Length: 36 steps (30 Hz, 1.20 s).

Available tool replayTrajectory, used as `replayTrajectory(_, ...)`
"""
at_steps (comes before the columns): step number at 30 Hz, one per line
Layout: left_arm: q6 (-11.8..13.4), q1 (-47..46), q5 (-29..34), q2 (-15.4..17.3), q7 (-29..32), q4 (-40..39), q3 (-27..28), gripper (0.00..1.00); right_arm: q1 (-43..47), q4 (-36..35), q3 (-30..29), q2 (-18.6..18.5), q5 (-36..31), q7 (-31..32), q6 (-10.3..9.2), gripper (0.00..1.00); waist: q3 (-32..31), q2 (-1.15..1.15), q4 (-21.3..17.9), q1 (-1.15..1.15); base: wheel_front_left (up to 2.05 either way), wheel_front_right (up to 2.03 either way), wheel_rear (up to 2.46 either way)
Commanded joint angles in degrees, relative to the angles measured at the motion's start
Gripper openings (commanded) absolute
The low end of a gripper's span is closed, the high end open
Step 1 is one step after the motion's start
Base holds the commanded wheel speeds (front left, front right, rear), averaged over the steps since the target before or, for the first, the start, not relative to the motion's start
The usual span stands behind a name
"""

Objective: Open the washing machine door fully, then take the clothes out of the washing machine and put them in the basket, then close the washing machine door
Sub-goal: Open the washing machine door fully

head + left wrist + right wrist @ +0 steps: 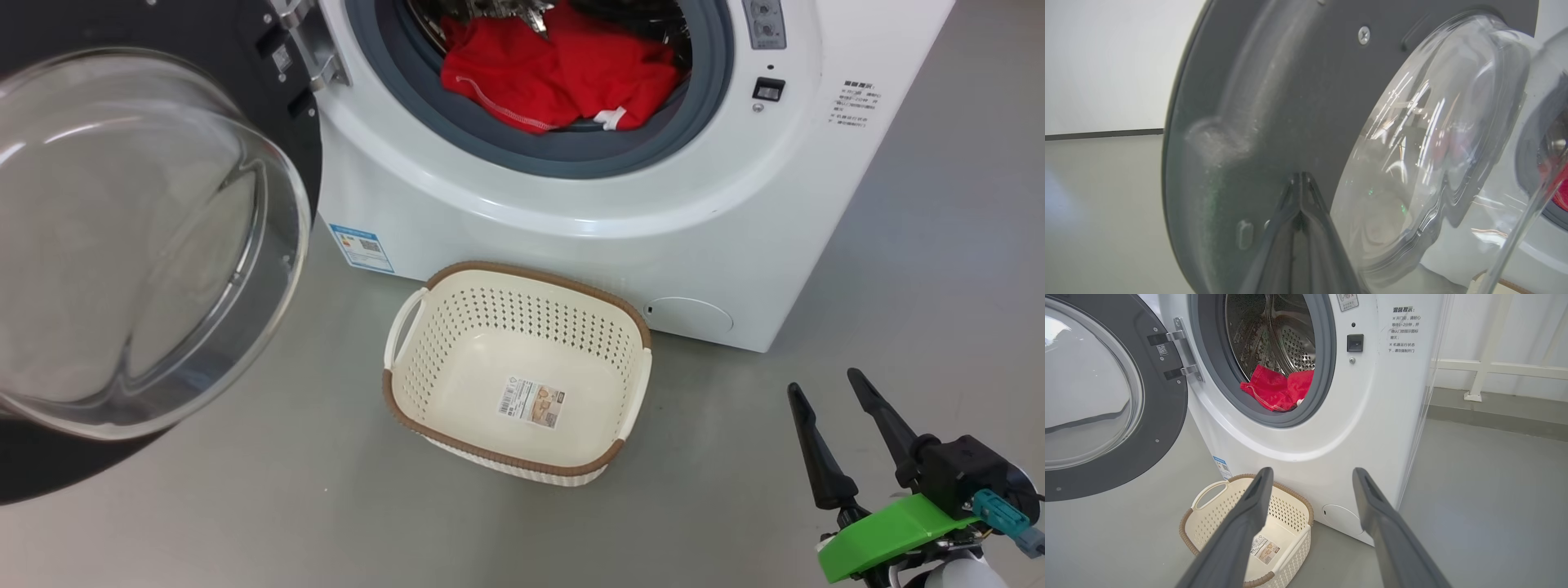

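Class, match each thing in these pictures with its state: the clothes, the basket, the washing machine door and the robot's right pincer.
1 clothes
2 basket
3 washing machine door
4 right pincer

A fingers apart, holding nothing
B swung wide open
C lying in the drum
D empty, on the floor

Pairs: 1-C, 2-D, 3-B, 4-A

The washing machine front bears a notice headed "温馨提示".

Bright even light, glare streaks across the washing machine door
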Motion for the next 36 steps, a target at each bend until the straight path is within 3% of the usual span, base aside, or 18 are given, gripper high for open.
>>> replayTrajectory(1, -0.08, -3.14, 0.2, 4.87, -0.29, 0.11, 2.81, 0.0, -2.02, -1.44, 1.51, -0.69, -0.39, -0.69, 0.09, 1.0, 0.45, 0.0, -0.27, 0.0, 0.0, 0.0, 0.0)
replayTrajectory(12, -0.08, -4.3, -0.19, 5.71, -0.29, 3.1, 3.69, 0.0, -2.53, -1.18, 1.64, -0.34, -0.55, -0.69, 0.09, 1.0, 0.56, 0.0, -0.89, 0.0, 0.0, 0.0, 0.0)
replayTrajectory(25, -0.08, 1.08, -1.09, 2.99, -0.29, -0.65, 1.27, 0.0, -1.48, -0.69, 1.37, 0.33, 0.21, -0.69, 0.09, 1.0, -1.78, 0.0, -0.56, 0.0, 0.0, 0.0, 0.0)
replayTrajectory(29, -0.09, 3.34, -1.47, 1.79, -0.29, -2.85, 0.55, 0.3, -1.16, -0.6, 1.43, 0.38, 0.59, -0.69, 0.09, 1.0, -2.5, 0.0, -0.56, 0.0, 0.0, 0.0, 0.0)
replayTrajectory(32, -0.09, 5.28, -1.73, 0.65, -0.29, -4.99, 0.34, 0.46, -1.0, -0.59, 1.36, 0.45, 1.06, -0.69, 0.09, 1.0, -2.87, 0.0, -0.66, 0.0, 0.0, 0.0, 0.0)
replayTrajectory(34, -0.09, 6.26, -2.06, 0.08, -0.29, -5.96, -0.08, 0.92, -0.93, -0.65, 1.36, 0.4, 1.41, -0.69, 0.09, 1.0, -3.02, 0.0, -0.88, 0.0, 0.0, 0.0, 0.0)
replayTrajectory(35, -0.09, 6.71, -2.22, -0.12, -0.29, -6.38, -0.33, 1.0, -0.89, -0.68, 1.36, 0.36, 1.53, -0.69, 0.09, 1.0, -3.12, 0.0, -1.04, 0.0, 0.0, 0.0, 0.0)
replayTrajectory(36, -0.09, 7.17, -2.35, -0.37, -0.29, -6.89, -0.42, 1.0, -0.85, -0.73, 1.31, 0.34, 1.62, -0.69, 0.09, 1.0, -3.22, 0.0, -1.22, 0.0, 0.0, 0.0, 0.0)
